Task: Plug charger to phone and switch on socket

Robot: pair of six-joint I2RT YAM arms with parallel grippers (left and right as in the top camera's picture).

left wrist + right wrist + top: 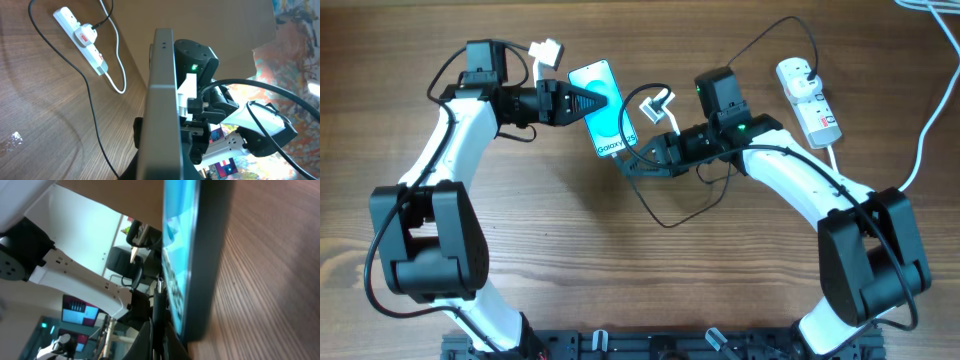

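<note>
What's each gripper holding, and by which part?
The left gripper clamps the phone at mid-length, across one long edge. The right gripper is shut by the phone's Galaxy end; any hold there is unclear.

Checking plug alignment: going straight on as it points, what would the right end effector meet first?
The phone, at its Galaxy-text end, apparently almost touching the right end effector, which seems to grip the charger.

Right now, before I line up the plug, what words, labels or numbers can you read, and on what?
"Galaxy S25": on the phone screen, at its end nearest the right arm, in the overhead view; the last characters are small.
Label with red marks on the socket: print too small to read in any view.
Print on the phone screen in the right wrist view: seen almost edge-on, unreadable.
</note>
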